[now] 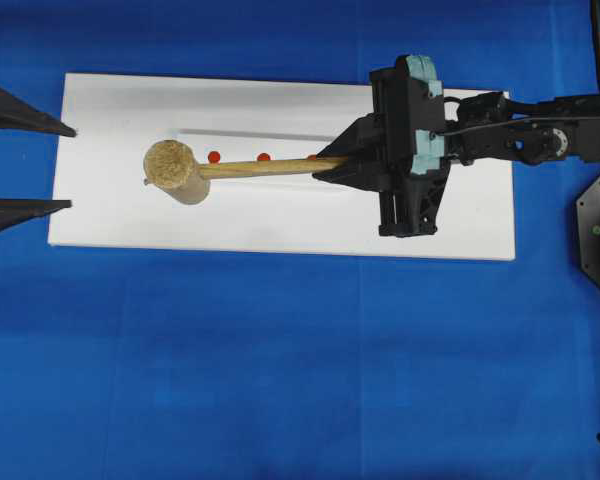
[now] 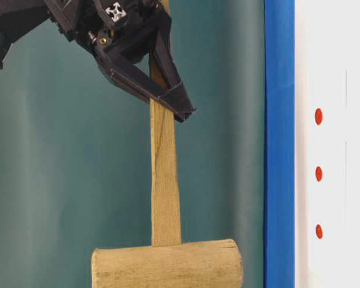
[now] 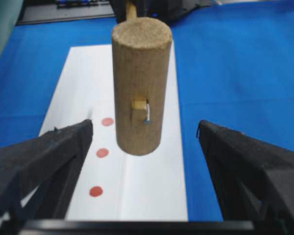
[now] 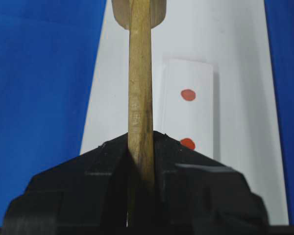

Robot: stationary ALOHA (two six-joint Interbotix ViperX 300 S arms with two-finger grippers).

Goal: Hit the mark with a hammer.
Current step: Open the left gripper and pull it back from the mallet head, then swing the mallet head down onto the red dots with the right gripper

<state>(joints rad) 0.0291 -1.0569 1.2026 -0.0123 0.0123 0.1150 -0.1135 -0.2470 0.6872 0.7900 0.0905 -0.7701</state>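
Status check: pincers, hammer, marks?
Right pincer shut on hammer handle. Left pincer open, empty. Hammer head above white board, beside red marks. Nothing blocking.

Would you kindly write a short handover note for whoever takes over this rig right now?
Right gripper: shut on the hammer handle, mallet head raised above the white board.
Left gripper: open, empty, at the board's left end.
Red marks: in a row on the board beside the handle; the head hangs beside them, not on one.
Done: hammer picked up.
Left: bring the head down on the mark.
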